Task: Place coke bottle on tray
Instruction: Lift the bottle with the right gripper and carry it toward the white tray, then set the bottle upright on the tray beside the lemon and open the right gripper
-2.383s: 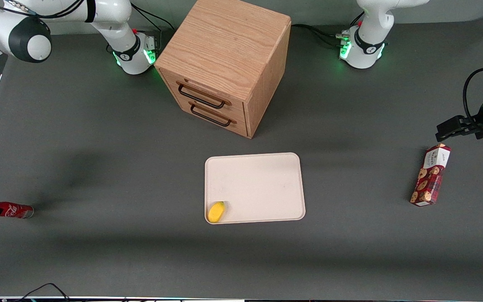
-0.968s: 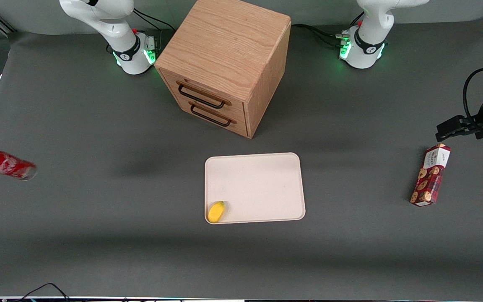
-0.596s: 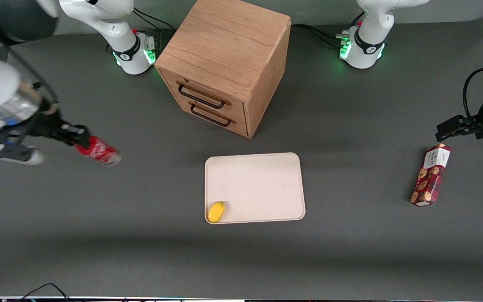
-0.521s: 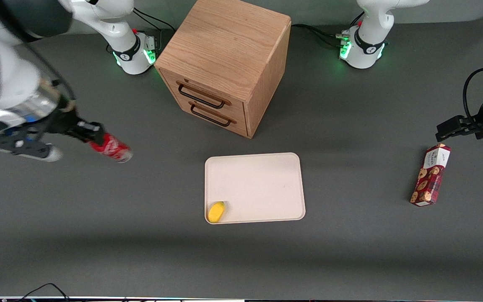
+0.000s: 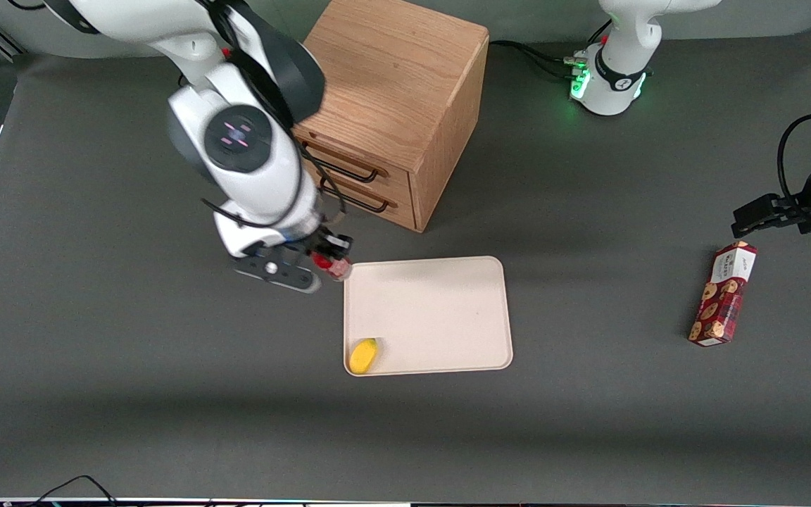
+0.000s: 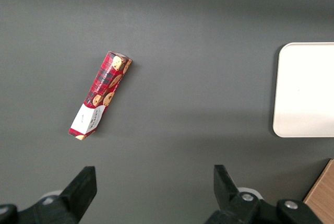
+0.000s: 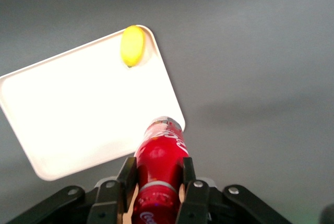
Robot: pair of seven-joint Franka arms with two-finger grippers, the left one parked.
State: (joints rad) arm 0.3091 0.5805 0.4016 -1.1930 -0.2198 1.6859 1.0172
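Observation:
My right gripper is shut on the red coke bottle and holds it in the air at the corner of the cream tray nearest the drawer cabinet. In the right wrist view the fingers clamp the bottle, whose base points at the tray's edge. The arm hides most of the bottle in the front view. The tray also shows in the left wrist view.
A yellow lemon-like piece lies in the tray's corner nearest the front camera; it shows in the right wrist view too. A wooden drawer cabinet stands farther back. A red cookie box lies toward the parked arm's end.
The gripper lifted the bottle from the table at the working arm's end and carried it fast across to the tray's corner. Tray, lemon piece, cabinet and cookie box have not moved.

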